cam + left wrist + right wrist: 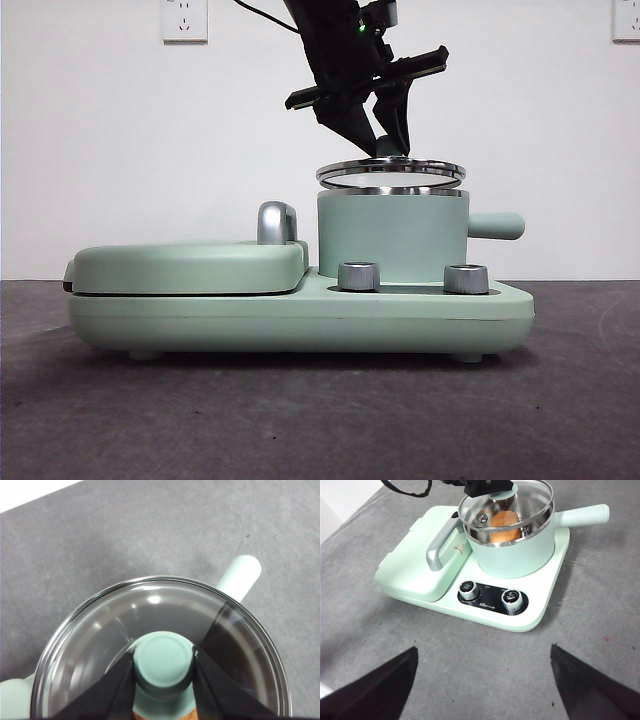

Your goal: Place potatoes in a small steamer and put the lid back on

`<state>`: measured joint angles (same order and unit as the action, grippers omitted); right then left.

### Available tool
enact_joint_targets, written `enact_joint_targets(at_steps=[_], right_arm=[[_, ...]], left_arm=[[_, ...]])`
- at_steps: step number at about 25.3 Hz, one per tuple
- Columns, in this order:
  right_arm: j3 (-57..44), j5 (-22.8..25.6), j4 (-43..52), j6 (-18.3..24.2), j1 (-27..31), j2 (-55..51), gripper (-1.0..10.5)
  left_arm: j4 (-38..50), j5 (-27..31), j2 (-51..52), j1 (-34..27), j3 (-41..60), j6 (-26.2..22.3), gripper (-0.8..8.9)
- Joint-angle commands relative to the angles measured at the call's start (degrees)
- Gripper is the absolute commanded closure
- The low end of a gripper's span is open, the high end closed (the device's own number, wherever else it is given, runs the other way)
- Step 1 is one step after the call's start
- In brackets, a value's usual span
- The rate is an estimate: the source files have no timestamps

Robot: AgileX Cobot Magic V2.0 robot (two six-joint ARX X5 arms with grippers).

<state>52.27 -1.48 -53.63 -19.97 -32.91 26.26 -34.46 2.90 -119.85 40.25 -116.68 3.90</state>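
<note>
While the cooker base [300,320] sits on the grey table [100,420], the small steamer [392,236] is carried on the base's right part, its stubby handle [496,225] pointing past the right edge, behind the two control knobs [360,276] at the front edge. Beside it, the left part of the base is covered by the flat griddle cover [190,268] with its chrome handle [277,222].

Above the pot, the lid [391,173] is held by the left gripper [164,661], whose jaws are clamped on either side of the mint-green knob [164,660]. A narrow gap is seen in the front view between the lid's steel rim and the pot's rim, and the lid is tilted slightly. Through the glass, in the right wrist view, the potato [504,533] is seen lying inside the steamer, orange-brown and smooth.

The right gripper [482,680] is held well back from the base's front edge, its jaws spread wide apart and touching nothing.
</note>
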Motion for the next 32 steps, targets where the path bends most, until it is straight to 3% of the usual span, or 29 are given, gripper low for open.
enact_joint_targets(at_steps=[1,26,28,31,32], right_arm=[[0.5,0.1,0.7,-0.6,-0.4,0.1,5.2],[0.5,0.0,0.9,-0.6,-0.4,0.2,5.2],[0.5,0.0,0.9,-0.6,-0.4,0.1,5.2],[0.5,0.0,0.9,-0.6,-0.4,0.1,5.2],[0.5,0.0,0.9,-0.6,-0.4,0.1,5.2]], left_arm=[[1.4,0.1,-1.5,0.3,-1.7,0.2,7.96],[-4.5,0.1,-3.1,2.1,-1.7,0.2,7.78],[-3.9,0.1,-2.8,2.1,-1.9,1.0,6.02],[-3.2,0.1,0.0,1.4,-2.0,1.5,1.77],[-3.3,0.1,1.3,1.2,-2.0,1.5,1.46]])
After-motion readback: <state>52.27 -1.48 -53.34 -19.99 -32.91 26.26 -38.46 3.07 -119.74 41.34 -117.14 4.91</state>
